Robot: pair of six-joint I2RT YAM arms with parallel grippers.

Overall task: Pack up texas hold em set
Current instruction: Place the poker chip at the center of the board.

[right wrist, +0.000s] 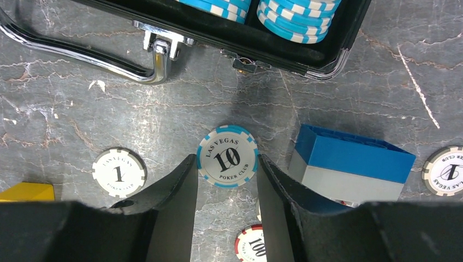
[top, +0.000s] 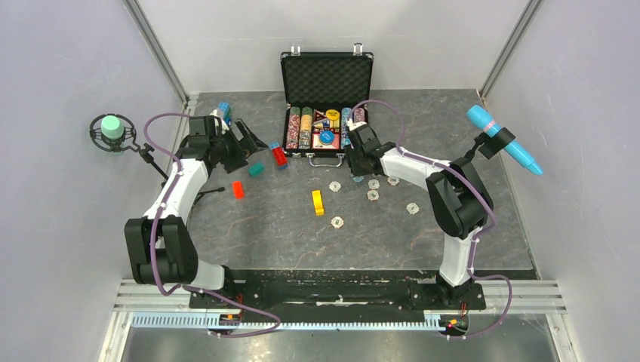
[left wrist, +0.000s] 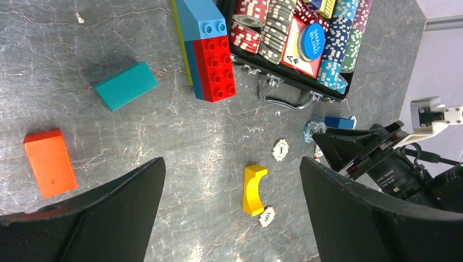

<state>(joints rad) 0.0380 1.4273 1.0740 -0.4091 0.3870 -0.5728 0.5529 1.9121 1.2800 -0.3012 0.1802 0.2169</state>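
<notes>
Right gripper (right wrist: 226, 159) flanking chip (right wrist: 227, 146), briefcase (top: 326, 75) handle (top: 326, 160) nearward

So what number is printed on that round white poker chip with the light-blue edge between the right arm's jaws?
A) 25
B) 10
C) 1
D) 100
B: the right wrist view shows the round white poker chip with the light-blue edge reading "Las Vegas 10 Poker Club", held between the jaws.

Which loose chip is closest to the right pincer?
The blue-edged 10 chip, held between the right pincer tips; others nearby are white 1s and a red 100.
</notes>
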